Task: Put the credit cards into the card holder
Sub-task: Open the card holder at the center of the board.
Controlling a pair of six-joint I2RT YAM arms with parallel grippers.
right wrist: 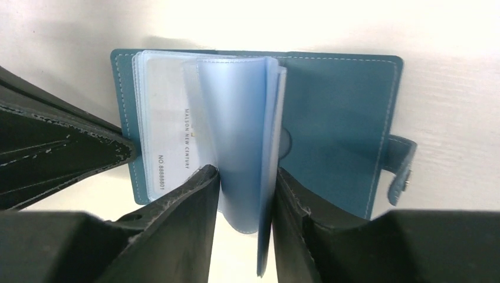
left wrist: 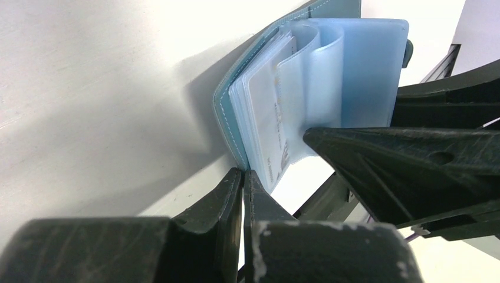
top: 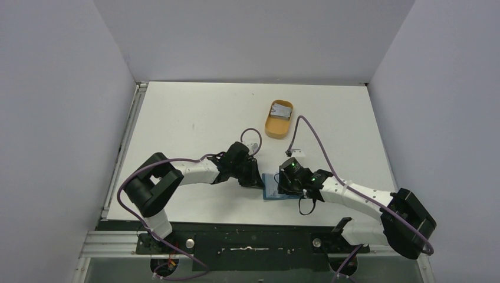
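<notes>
The small teal-blue, white-stitched folding card holder (top: 272,190) lies open on the white tabletop (top: 194,118) close to its near edge, about midway along it, between the two arms. Its snap tab (right wrist: 403,168) sticks out on one side.

The left gripper (left wrist: 243,180) has its black fingers pressed together, tips touching the edge of the card holder's cover. The right gripper (right wrist: 244,188) is closing around a bundle of pale blue clear plastic pocket leaves (right wrist: 236,130), which stand upright between its fingers.

One silvery grey-white credit card (right wrist: 171,141) with small dark print sits inside a clear pocket on the flat side. A second credit card (top: 281,110) lies in the orange-tan oval tray (top: 272,126), well apart, toward the far edge.
</notes>
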